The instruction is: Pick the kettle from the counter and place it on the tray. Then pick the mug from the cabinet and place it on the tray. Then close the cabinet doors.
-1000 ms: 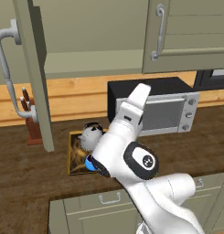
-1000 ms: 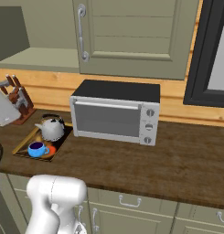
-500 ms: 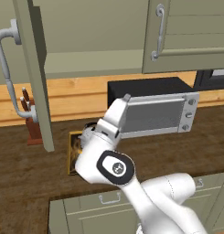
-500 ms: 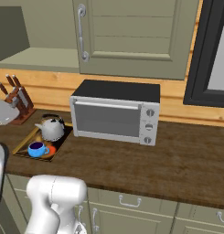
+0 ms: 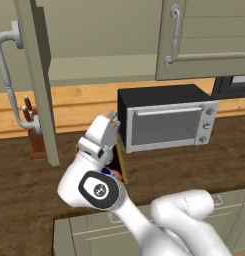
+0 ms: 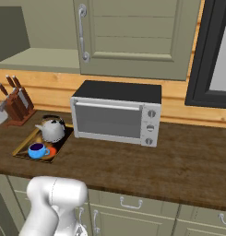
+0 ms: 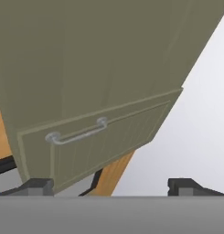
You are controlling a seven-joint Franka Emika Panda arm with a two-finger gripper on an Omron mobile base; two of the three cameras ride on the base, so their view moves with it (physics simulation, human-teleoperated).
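Swinging further left and lower since a second ago, the white arm now has its forearm raised in front of the tray's place, and the tool (image 7: 111, 183) looks up at the underside of the cabinet (image 5: 94, 45). Its two dark tips stand well apart, spread with nothing between them.

From the right side, the tray (image 6: 23, 146) sits on the table (image 6: 169, 161), just left of the silver microwave (image 6: 115, 115). The kettle (image 6: 51, 131) stands on the tray's far part, and the blue mug (image 6: 38, 150) sits on its near part, close to the kettle. A knife block (image 6: 18, 105) stands behind the tray against the wooden wall strip.

Above, the left cabinet door (image 5: 36, 80) hangs swung open, its curved bar handle (image 5: 9, 75) facing the room, with the bare shelf behind it. The right cabinet door (image 5: 204, 37) lies shut, flat to the cabinet front. The hand camera catches that panelled door and its handle (image 7: 77, 132) from below.
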